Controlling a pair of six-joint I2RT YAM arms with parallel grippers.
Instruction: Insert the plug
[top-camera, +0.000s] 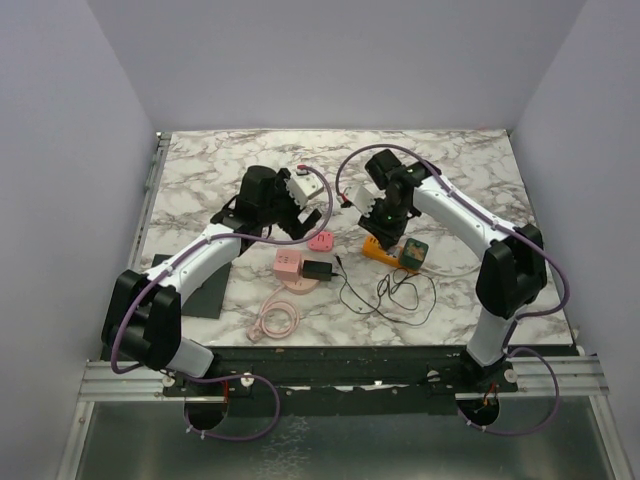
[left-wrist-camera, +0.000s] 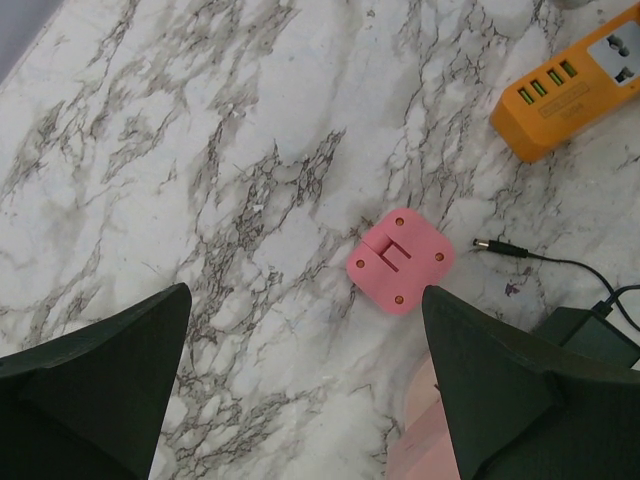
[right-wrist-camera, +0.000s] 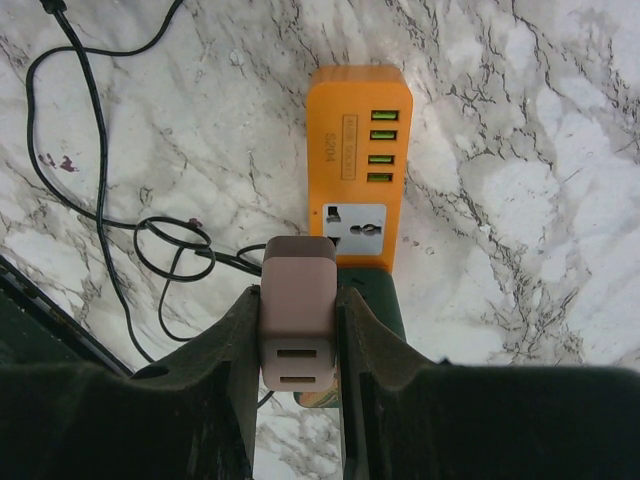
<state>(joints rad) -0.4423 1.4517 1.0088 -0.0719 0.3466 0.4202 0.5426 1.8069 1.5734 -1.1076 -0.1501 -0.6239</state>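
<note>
The plug (right-wrist-camera: 297, 275) is a pinkish-beige charger block with two slots on its near face. My right gripper (right-wrist-camera: 299, 302) is shut on its sides and holds it well above the table. Straight ahead lies the orange power strip (right-wrist-camera: 358, 130), its white universal socket (right-wrist-camera: 355, 228) just beyond the plug's far end. In the top view my right gripper (top-camera: 385, 215) hangs over the power strip (top-camera: 383, 252). My left gripper (left-wrist-camera: 305, 295) is open and holds nothing, hovering over bare marble with a pink square piece (left-wrist-camera: 400, 262) just ahead of its right finger.
A green box (top-camera: 415, 253) butts against the strip. A black adapter (top-camera: 318, 270) with looping black cable (top-camera: 400, 295) rests beside a pink block (top-camera: 288, 263). A coiled pink cable (top-camera: 275, 320) and a black mat (top-camera: 205, 290) lie near the front left.
</note>
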